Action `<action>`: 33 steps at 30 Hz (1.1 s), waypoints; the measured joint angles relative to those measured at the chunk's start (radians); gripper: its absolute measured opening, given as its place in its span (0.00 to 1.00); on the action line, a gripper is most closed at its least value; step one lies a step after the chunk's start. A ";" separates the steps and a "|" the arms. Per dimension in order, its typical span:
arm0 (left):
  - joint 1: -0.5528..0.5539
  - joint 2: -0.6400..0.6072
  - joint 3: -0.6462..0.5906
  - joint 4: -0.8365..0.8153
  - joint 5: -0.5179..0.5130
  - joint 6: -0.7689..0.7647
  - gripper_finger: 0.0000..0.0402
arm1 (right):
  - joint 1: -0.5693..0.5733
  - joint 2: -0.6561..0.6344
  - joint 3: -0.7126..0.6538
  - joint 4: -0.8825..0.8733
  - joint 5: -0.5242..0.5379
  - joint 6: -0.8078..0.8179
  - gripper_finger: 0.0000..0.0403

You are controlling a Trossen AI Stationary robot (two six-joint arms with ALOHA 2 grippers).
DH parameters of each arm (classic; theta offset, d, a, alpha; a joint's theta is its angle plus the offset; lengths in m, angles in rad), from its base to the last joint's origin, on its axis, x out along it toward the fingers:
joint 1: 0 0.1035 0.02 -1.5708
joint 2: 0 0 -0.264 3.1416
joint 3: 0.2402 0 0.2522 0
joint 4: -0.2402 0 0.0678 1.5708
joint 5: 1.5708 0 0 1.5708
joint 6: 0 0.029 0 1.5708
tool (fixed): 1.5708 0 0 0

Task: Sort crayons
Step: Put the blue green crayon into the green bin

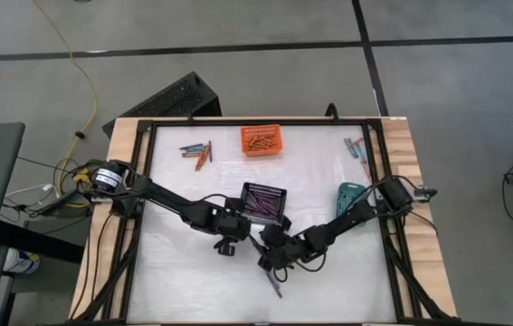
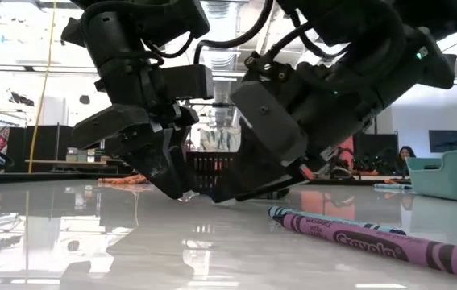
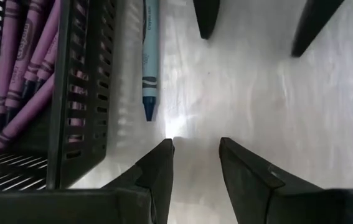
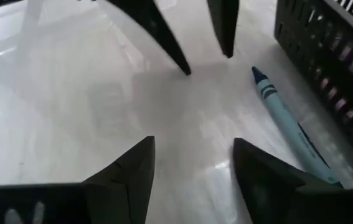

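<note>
Centrally, both arms meet low over the white surface [image 1: 193,281], just in front of the black basket [image 1: 265,203]. The left gripper [image 3: 195,152] hovers close above the surface beside the basket's wall, its jaws standing moderately apart with nothing between them. The right gripper [image 4: 192,155] faces it from the opposite side, its jaws spread wide and likewise empty. A teal-blue crayon [image 3: 149,59] lies flat on the surface alongside the black basket's wall, between the two grippers but touched by neither. Purple crayons [image 3: 23,68] fill the black basket. A purple crayon [image 2: 373,242] and a light-blue one lie on the surface nearer the front edge, just beyond the right gripper. Orange-red crayons rest in the orange basket [image 1: 261,139] at the far side. A small mixed cluster of crayons [image 1: 197,150] lies to the left of the orange basket, and another cluster [image 1: 357,150] lies near the far right corner. The teal basket [image 1: 348,195] sits at the right, partly under the right arm.
</note>
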 joint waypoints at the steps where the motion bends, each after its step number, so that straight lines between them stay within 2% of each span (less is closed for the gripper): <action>1: 0.000 0.000 0.000 0.000 0.000 0.002 0.30 | 0.003 -0.010 0.000 -0.016 -0.006 0.001 0.55; 8: 0.002 0.000 0.000 0.055 -0.023 0.007 0.30 | 0.036 -0.091 -0.003 -0.243 -0.021 0.062 0.54; 12: 0.017 0.000 -0.002 0.095 -0.036 0.009 0.30 | 0.042 -0.093 -0.002 -0.311 0.000 0.117 0.53; 18: 0.043 0.000 -0.002 0.147 -0.038 -0.004 0.30 | 0.053 -0.090 -0.002 -0.296 0.008 0.126 0.51; 24: 0.076 0.002 -0.002 0.215 0.085 -0.025 0.30 | 0.063 -0.089 -0.002 -0.289 0.013 0.136 0.50; 33: 0.081 0.091 0.002 0.248 0.131 -0.057 0.30 | 0.086 -0.089 -0.002 -0.280 0.019 0.143 0.50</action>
